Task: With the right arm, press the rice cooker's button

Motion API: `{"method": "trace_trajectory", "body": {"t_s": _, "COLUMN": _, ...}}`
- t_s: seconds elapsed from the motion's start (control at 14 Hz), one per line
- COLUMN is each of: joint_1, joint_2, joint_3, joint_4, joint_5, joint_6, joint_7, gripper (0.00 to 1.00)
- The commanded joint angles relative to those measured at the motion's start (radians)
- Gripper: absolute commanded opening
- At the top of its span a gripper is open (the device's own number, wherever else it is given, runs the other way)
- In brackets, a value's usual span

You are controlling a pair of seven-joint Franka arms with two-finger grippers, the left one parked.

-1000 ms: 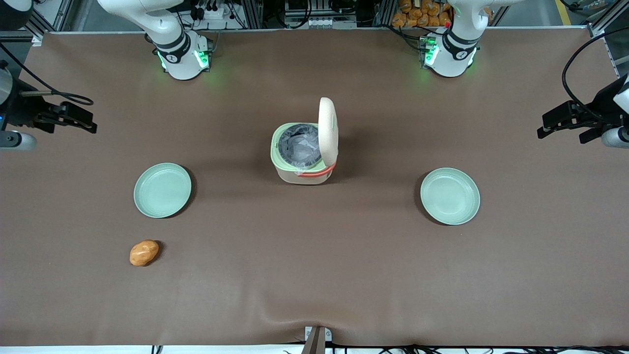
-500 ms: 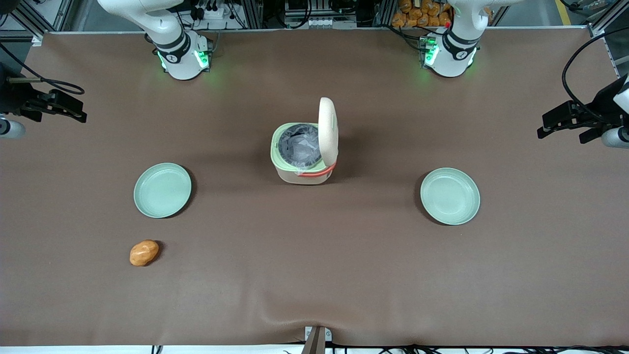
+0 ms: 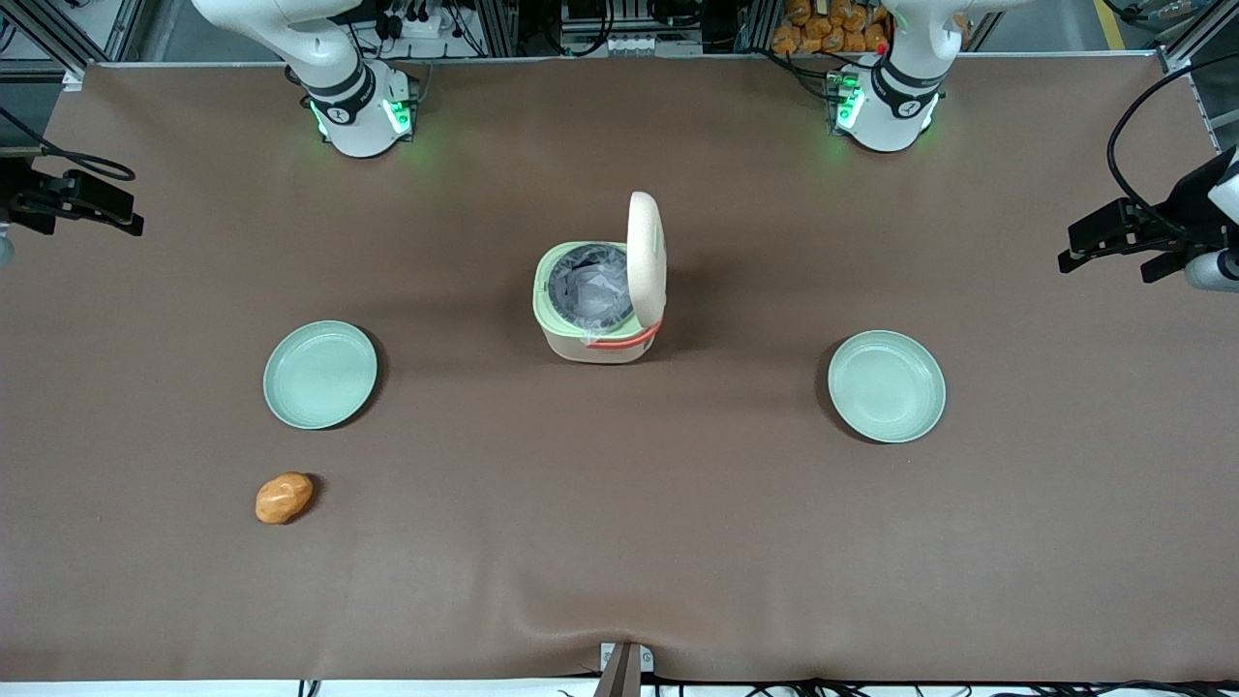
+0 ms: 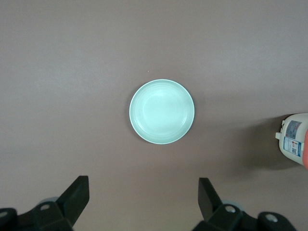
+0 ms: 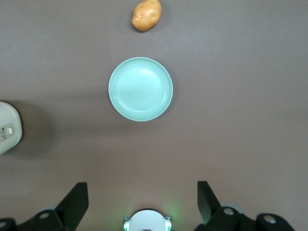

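The rice cooker [image 3: 592, 324] stands mid-table with its cream lid [image 3: 647, 254] hinged upright, so the grey pot and pale green rim show. Its cream edge also shows in the right wrist view [image 5: 7, 127], bearing the button [image 5: 9, 130], a small pale rectangle beside two tiny dark dots. I cannot make the button out in the front view. My right gripper [image 3: 118, 205] hangs high at the working arm's end of the table, far from the cooker. It is open and empty in the right wrist view [image 5: 141, 204].
A pale green plate [image 3: 320, 375] lies under the gripper's side of the table, with a potato [image 3: 284, 498] nearer the front camera. A second green plate [image 3: 887, 386] lies toward the parked arm's end. The right arm's base [image 3: 358, 111] stands at the table's back edge.
My right gripper has drawn away from the cooker, toward the working arm's end of the table and farther from the front camera. The cooker, plates and potato have not moved.
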Motion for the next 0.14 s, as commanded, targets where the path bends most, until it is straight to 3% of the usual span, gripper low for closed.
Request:
{"method": "trace_trajectory", "body": {"t_s": 0.0, "joint_1": 0.003, "joint_2": -0.014, "joint_3": 0.002, "joint_4": 0.006, "joint_5": -0.012, "joint_6": -0.02, "joint_7": -0.015, "gripper": 1.0}}
{"method": "trace_trajectory", "body": {"t_s": 0.07, "joint_1": 0.004, "joint_2": -0.014, "joint_3": 0.002, "joint_4": 0.004, "joint_5": -0.01, "joint_6": -0.022, "joint_7": -0.015, "gripper": 1.0}}
